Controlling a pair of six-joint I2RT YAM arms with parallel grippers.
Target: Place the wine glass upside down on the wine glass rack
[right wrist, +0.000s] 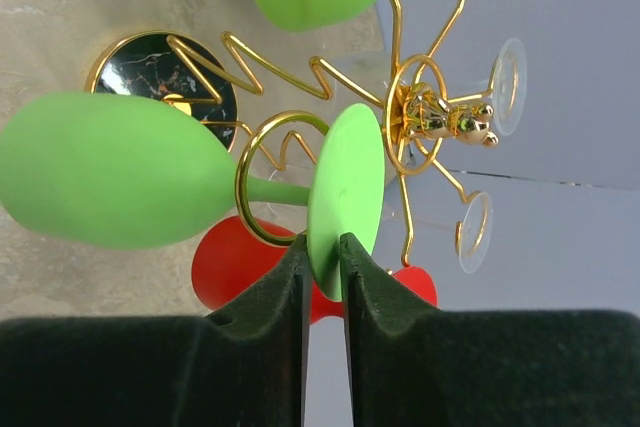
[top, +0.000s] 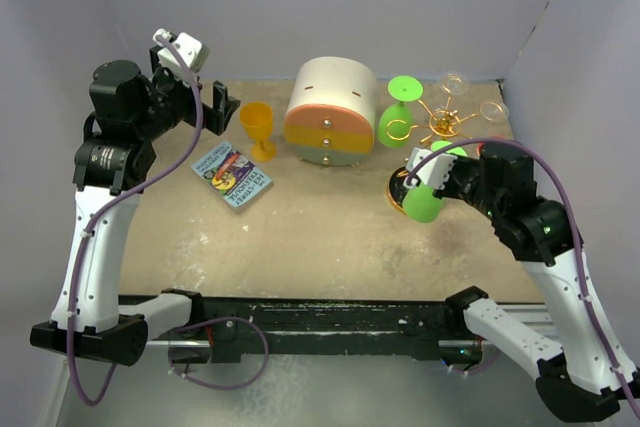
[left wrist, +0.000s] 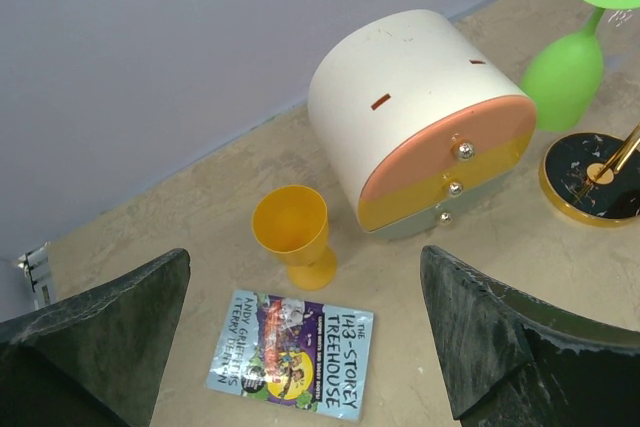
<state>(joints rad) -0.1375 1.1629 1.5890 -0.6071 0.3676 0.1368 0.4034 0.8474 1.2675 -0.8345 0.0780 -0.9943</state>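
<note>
My right gripper is shut on the round foot of a green wine glass, held upside down. Its stem lies across a gold loop of the wine glass rack. In the top view the glass hangs over the rack's black-and-gold base, in my right gripper. A second green glass hangs upside down on the rack. My left gripper is open and empty, raised at the far left; in its own view its wide-apart fingers frame a yellow goblet.
A yellow goblet and a book lie left of the round drawer box. A red glass sits behind the held one. Clear glasses hang on the rack's far arms. Walls enclose the table at the back and sides.
</note>
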